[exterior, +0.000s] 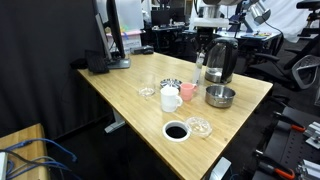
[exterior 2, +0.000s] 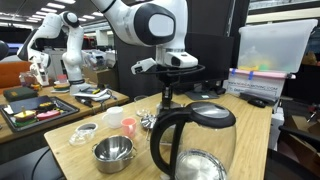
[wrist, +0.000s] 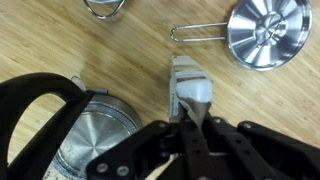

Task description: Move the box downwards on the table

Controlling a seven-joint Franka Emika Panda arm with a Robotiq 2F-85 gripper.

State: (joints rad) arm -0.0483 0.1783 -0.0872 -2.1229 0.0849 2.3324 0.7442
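Gripper (exterior 2: 165, 98) downward, fingers (wrist: 172, 136) close together

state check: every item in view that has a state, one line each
box: upright on the table, right beside the kettle
hand: at the box top, fingers either side; clamped or not, cannot tell
kettle: upright, lid down
steel pan: upright, empty
white mug: upright
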